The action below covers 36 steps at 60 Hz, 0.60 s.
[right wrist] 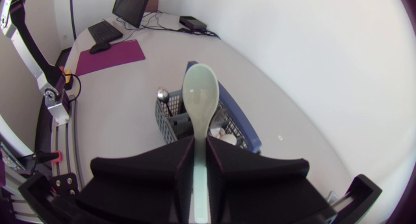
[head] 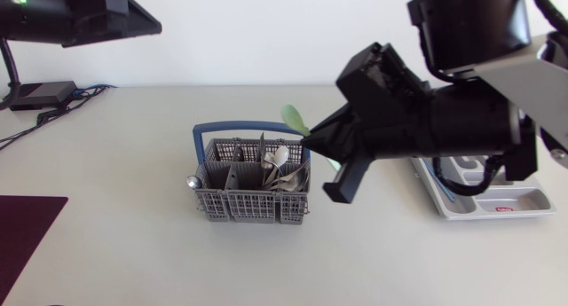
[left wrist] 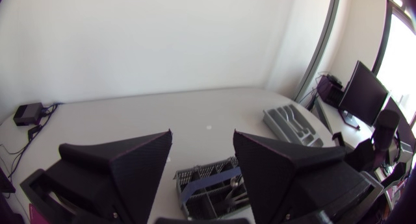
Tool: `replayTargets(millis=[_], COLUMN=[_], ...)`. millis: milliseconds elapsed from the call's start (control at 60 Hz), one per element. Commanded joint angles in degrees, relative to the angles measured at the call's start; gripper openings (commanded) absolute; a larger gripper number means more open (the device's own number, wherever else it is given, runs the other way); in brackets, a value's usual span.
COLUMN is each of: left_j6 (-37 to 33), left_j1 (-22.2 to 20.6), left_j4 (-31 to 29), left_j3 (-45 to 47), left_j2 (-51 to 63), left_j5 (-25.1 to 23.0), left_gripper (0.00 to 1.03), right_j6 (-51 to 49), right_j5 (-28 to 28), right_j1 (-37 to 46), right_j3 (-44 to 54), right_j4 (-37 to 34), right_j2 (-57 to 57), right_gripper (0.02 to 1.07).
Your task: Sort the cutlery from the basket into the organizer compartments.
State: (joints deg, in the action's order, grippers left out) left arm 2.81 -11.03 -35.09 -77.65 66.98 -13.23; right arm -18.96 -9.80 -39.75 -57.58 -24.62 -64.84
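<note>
Item in hand: one pale green spoon (right wrist: 200, 97), handle clamped between both fingers of my right gripper (right wrist: 200, 145), bowl pointing outward; it hangs above the basket (head: 253, 205), clear of it, so I judge it picked but not yet delivered. Remaining stock: several metal pieces (head: 282, 169) stand in the basket's compartments on the side nearest my right arm, plus one round-ended metal piece (head: 192, 181) at the opposite wall; count uncertain, as they overlap. Destination: the grey organizer (head: 510, 204) lies on the table well apart from the basket, beyond my right arm. Progress, as judged: early to middle, with this spoon's transfer and the basket's remainder left to do. My left gripper (left wrist: 203, 152): fingers wide apart, nothing between them, held high over the table with the basket below. Obscured: my right arm covers much of the organizer in the head view, and the left wrist view shows it too small to tell what, if anything, fills its compartments; the spoon's handle end, though, sticks out past my fingers
</note>
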Motion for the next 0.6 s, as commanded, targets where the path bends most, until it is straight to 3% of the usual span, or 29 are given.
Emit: replayTargets(millis=[0,267,583], left_j6=[-4.3,-7.1,-6.6], left_j1=[2.2,2.4,1.3], left_j4=[-2.4,-4.2,-1.3], left_j3=[2.7,12.3,18.9], left_j2=[0.8,-2.4,-0.5], left_j5=[-1.1,-1.3,-1.4], left_gripper=[0.67,0.65,0.62], right_j6=[-4.4,-20.3,-49.1], right_j5=[-2.8,-14.6,-24.6], right_j1=[4.8,22.3,49.2], right_j3=[3.8,8.5,7.0], right_j4=[-2.3,-10.1,-22.8], right_j2=[2.2,4.5,-2.0], right_gripper=[0.10,0.10,0.10])
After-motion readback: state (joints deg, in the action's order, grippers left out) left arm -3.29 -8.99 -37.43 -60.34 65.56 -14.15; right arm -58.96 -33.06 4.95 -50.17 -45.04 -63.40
